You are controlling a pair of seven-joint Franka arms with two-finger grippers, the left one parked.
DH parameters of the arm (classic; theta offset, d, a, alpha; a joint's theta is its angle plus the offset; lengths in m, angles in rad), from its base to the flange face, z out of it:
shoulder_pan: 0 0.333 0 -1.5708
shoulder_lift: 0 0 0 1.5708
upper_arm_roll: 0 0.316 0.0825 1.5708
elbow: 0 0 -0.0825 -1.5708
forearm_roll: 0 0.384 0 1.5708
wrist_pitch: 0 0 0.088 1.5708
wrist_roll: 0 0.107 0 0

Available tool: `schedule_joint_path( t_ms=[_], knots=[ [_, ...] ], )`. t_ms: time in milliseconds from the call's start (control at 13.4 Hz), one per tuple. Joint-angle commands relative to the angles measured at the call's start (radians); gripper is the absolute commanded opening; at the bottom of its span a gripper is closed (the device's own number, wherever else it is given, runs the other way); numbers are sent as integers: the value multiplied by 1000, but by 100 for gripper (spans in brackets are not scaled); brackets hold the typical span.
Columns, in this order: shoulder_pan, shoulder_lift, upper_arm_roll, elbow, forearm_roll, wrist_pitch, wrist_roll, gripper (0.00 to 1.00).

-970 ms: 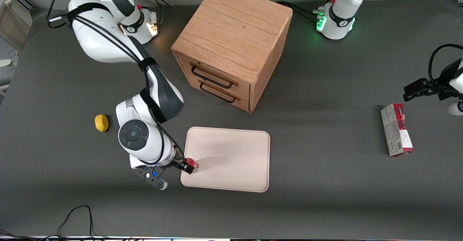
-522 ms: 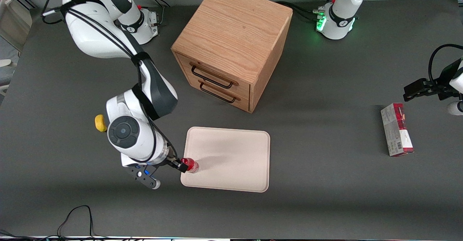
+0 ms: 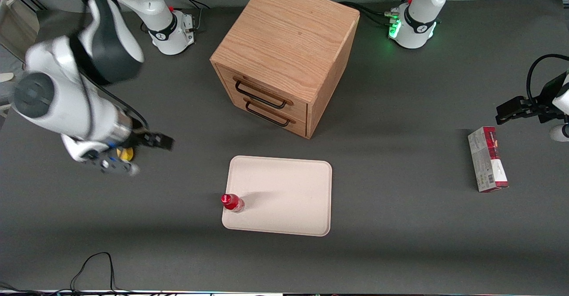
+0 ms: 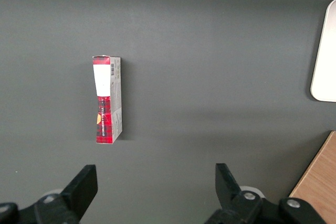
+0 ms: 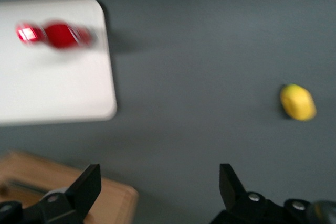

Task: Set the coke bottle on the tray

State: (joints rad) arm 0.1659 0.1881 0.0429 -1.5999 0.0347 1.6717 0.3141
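The small red coke bottle [image 3: 232, 202] with its red cap stands upright on the large pale cream-pink rectangular tray [image 3: 284, 196], close to the tray's rim at the corner toward the working arm's end of the dark grey worktop [image 3: 400, 251], with nothing gripping it. The right arm's gripper [image 3: 164, 142] hangs well apart from the bottle, above the bare worktop and farther from the front camera than the bottle, its two black fingers spread wide with only air between them, as the right wrist view shows [image 5: 157, 187]. In that wrist view the bottle [image 5: 55, 34] appears as a blurred red shape on the tray [image 5: 58, 93], clear of both fingers. A small yellow lemon-shaped object [image 3: 126, 154] lies on the worktop far below the gripper's wrist, partly covered by the arm in the front view and seen whole from the wrist [image 5: 297, 102]. The light oak wooden drawer cabinet [image 3: 284, 56], with two black-handled drawers on its front, stands farther from the front camera than the gripper and the tray; the tray lies in front of its drawers. A red-and-white carton [image 3: 487, 159] lies flat toward the parked arm's end of the worktop, well apart from the gripper, and shows lengthwise in the left wrist view [image 4: 107, 99].
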Motion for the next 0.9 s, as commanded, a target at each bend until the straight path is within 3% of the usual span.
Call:
schedule_joint_path(
  t_ms=[0,75,373,597,821],
  knots=[
    [108,-200,-180,-173,37,-71,-235,100],
    [139,-225,-220,-172,28,-108,-294,100],
    [121,-288,-216,-164,-12,-158,-319,100],
    [26,-285,-126,-153,-9,-171,-357,100],
    [9,-280,-110,-146,-6,-173,-357,100]
  ],
)
